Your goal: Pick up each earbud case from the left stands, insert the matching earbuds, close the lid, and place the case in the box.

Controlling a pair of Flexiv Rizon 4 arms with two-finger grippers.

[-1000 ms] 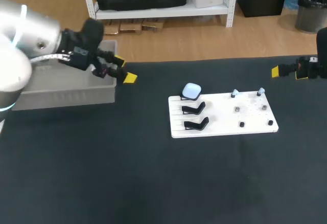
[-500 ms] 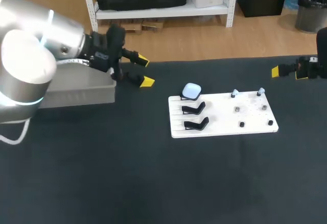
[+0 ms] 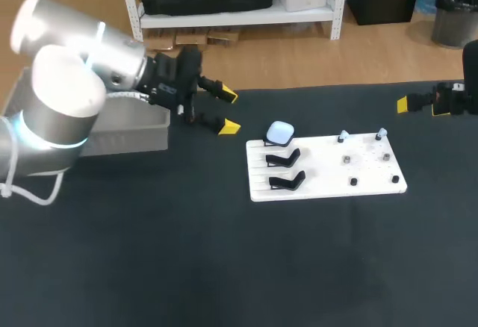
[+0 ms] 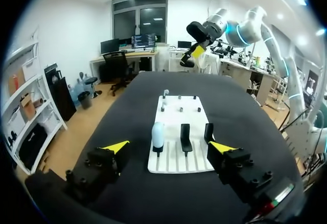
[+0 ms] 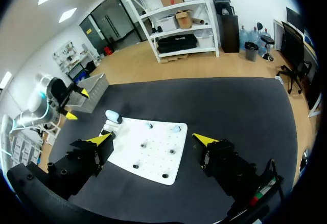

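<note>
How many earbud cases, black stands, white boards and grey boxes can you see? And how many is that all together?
Earbud case: 1
Black stands: 3
White board: 1
Grey box: 1
Total: 6

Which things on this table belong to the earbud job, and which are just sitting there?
Job: earbud case on the far stand; earbuds on the white board; grey box; left claw and right claw, both open.
Just sitting: two empty black stands; bare dark pegs.
</note>
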